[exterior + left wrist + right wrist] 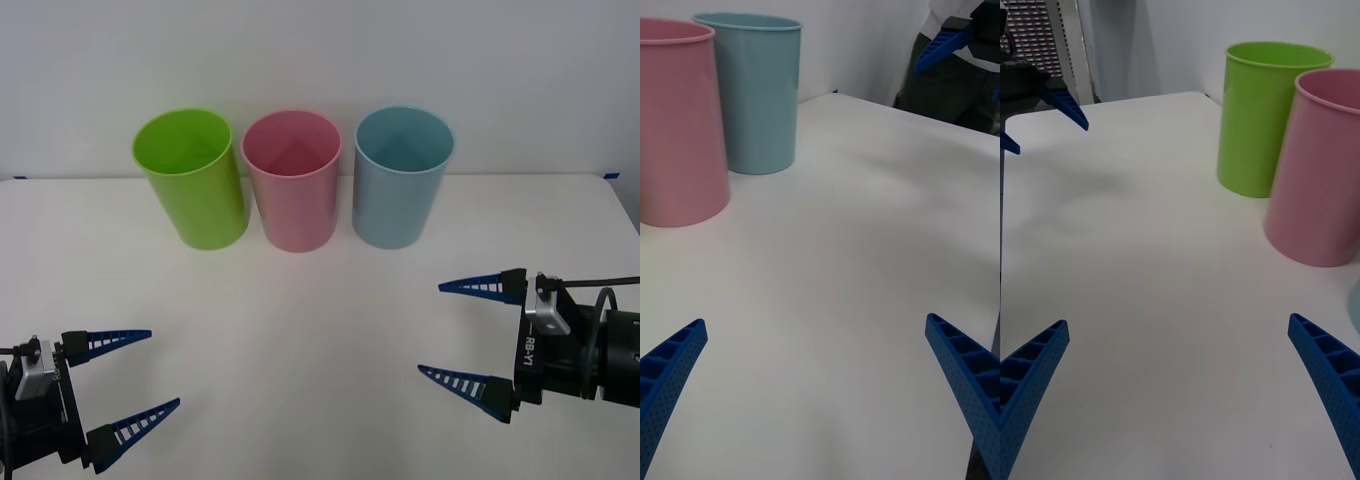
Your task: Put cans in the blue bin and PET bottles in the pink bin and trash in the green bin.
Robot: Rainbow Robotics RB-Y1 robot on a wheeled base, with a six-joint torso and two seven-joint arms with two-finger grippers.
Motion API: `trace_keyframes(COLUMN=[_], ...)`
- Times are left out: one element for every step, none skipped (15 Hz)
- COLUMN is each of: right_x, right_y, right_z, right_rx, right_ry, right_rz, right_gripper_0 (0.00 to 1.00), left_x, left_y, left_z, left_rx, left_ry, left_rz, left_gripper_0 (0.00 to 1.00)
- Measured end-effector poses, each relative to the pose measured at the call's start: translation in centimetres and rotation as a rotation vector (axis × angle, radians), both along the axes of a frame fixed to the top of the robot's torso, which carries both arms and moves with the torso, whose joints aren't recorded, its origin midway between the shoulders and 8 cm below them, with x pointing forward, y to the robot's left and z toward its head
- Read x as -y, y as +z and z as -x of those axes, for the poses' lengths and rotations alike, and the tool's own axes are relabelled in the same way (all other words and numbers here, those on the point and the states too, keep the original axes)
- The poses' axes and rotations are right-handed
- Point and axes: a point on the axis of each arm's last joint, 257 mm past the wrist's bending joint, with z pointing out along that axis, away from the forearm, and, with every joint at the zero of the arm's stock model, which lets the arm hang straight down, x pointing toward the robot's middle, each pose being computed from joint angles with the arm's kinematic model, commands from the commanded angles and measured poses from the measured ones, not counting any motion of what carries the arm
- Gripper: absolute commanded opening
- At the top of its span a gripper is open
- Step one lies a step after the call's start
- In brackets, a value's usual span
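Three bins are standing in a row at the back of the white table [300, 320], and I am taking the pink bin [293, 180] as my marker, since it is sitting in the middle. The green bin [192, 177] is standing just beside it toward the robot's left, the blue bin [402, 175] just beside it toward the robot's right. All three are upright with their mouths open to the ceiling, which I judge is so that things can be dropped in from above. Looking down into them, I am seeing bare insides in as much as is showing.

No can, bottle or paper ball is lying anywhere on the table that I am able to see, so I cannot tell where the trash is at this moment.

Both arms are hanging low over the near part of the table, well apart from the pink bin. The left gripper [130, 385] is waiting on the green bin's side, its blue ribbed fingers spread wide and carrying nothing. The right gripper [470, 335] is waiting on the blue bin's side, likewise spread and carrying nothing. Each is pointing inward across the bare table, probably readied for whatever is to be sorted.

Nothing is standing between either gripper and the bins; the way to all three mouths is looking free.
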Motion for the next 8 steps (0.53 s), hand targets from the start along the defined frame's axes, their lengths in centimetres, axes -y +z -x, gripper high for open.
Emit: trace_keyframes(right_x=[0.2, 0.4, 0.5, 0.7, 0.9, 1.1, 1.1, 1.1], right_y=[-0.3, -0.5, -0.8, -1.1, -1.5, -1.7, -1.8, -1.8], right_z=[0.0, 0.0, 0.0, 0.0, -0.2, -0.2, -0.3, -0.3], right_rx=[-0.003, -0.006, -0.010, -0.015, -0.019, -0.022, -0.023, -0.023], right_ry=[-0.003, -0.003, -0.005, -0.011, -0.019, -0.024, -0.025, -0.025], right_rz=[0.013, 0.021, 0.031, 0.045, 0.062, 0.071, 0.072, 0.073], right_gripper_0=[1.00, 1.00, 1.00, 1.00, 1.00, 1.00, 1.00, 1.00], left_x=[0.0, 0.0, 0.0, 0.0, 0.0, 0.0, 0.0, 0.0], left_y=[0.0, 0.0, 0.0, 0.0, 0.0, 0.0, 0.0, 0.0], left_z=[0.0, 0.0, 0.0, 0.0, 0.0, 0.0, 0.0, 0.0], left_rx=[0.000, 0.000, 0.000, 0.000, 0.000, 0.000, 0.000, 0.000], left_ry=[0.000, 0.000, 0.000, 0.000, 0.000, 0.000, 0.000, 0.000], left_rz=[0.000, 0.000, 0.000, 0.000, 0.000, 0.000, 0.000, 0.000], left_gripper_0=[1.00, 1.00, 1.00, 1.00, 1.00, 1.00, 1.00, 1.00])
